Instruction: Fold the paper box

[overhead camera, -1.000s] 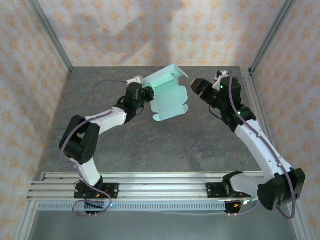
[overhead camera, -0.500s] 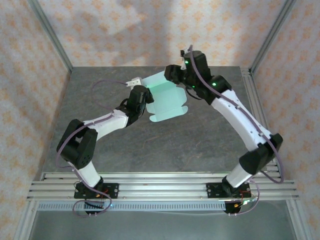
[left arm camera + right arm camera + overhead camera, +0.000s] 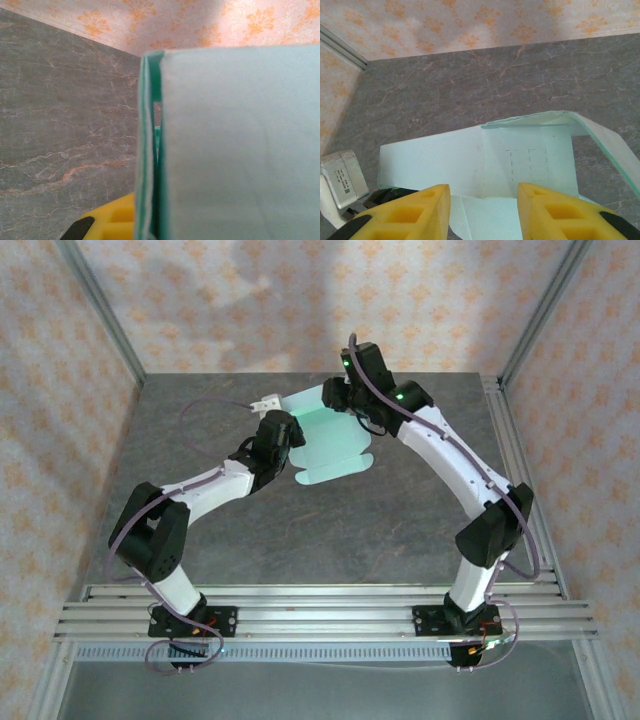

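The paper box [image 3: 335,445] is a pale mint die-cut sheet with rounded flaps, held tilted above the middle back of the table. My left gripper [image 3: 282,437] is shut on its left edge. In the left wrist view the card [image 3: 235,150] stands edge-on beside one yellow finger [image 3: 107,220]. My right gripper [image 3: 336,396] hovers at the sheet's far edge. In its wrist view, my right gripper [image 3: 482,212] is open, with its fingers apart over a creased panel of the paper box [image 3: 520,155] and not touching it. One flap [image 3: 610,145] is bent upward.
The grey marbled table [image 3: 300,530] is walled by patterned panels with aluminium posts [image 3: 100,310] at the back corners. A rail [image 3: 320,615] carrying both arm bases runs along the near edge. Part of the left wrist [image 3: 340,180] lies just left of the right fingers.
The right arm has swung from the right side across to the sheet's far edge, its jaws narrowing. The left gripper keeps its hold, and the sheet has stayed at about the same height.
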Controlling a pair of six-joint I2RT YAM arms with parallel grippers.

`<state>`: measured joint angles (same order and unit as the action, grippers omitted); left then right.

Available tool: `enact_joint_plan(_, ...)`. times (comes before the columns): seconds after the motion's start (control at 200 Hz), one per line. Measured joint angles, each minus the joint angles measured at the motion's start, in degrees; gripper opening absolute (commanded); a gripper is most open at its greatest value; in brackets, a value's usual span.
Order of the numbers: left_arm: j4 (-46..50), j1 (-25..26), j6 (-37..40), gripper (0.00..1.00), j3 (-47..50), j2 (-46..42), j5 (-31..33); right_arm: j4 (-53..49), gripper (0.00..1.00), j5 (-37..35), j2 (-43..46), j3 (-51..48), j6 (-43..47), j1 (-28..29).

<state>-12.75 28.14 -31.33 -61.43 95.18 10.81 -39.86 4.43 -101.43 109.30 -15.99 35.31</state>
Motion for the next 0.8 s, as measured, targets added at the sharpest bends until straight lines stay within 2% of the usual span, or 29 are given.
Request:
enact_joint_plan(0.265, 0.66, 0.0, 1.07, 0.0, 0.0, 0.0, 0.0, -0.35, 0.37, 0.17, -0.94, 0.76, -0.28, -0.07)
enact_joint_plan(0.72, 0.81, 0.0, 1.25, 0.0, 0.0, 0.0, 0.0, -4.28, 0.33, 1.05, -5.92, 7.65, -2.73, -0.63)
enact_joint_plan(0.8, 0.85, 0.0, 1.25, 0.0, 0.0, 0.0, -0.02, -4.72, 0.3, 0.96, -6.03, 7.82, -2.97, -0.66)
